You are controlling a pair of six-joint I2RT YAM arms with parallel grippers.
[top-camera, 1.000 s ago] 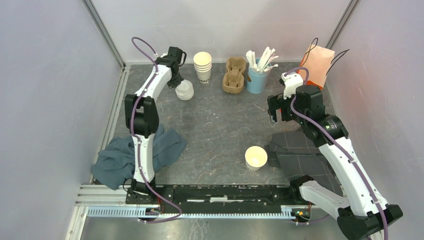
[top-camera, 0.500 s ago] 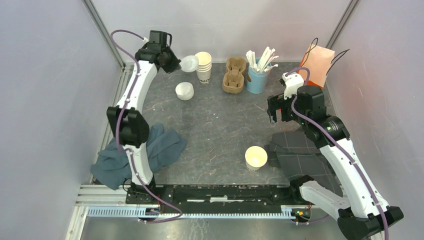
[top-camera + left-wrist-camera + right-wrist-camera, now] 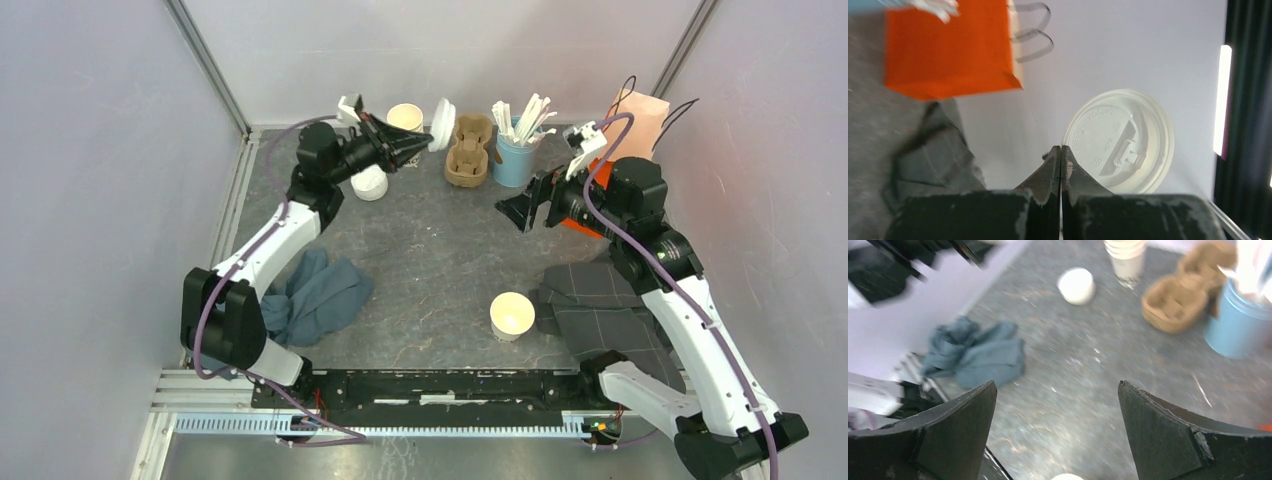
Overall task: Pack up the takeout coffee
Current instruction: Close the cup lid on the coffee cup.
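1 lid [image 3: 1120,142]: round white plastic with a moulded sip tab, rim pinched in the closed left gripper [image 3: 1060,150], upper centre of top view.
1 cup [image 3: 510,314]: cream paper, lidless, upright on the grey stone-textured bench [image 3: 440,250], lower centre.
Right gripper [image 3: 1057,383]: jaws wide, empty, aloft.

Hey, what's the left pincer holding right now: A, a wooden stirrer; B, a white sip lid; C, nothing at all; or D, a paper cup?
B: the left pincer is closed on the rim of a round white sip lid, held up in the air.
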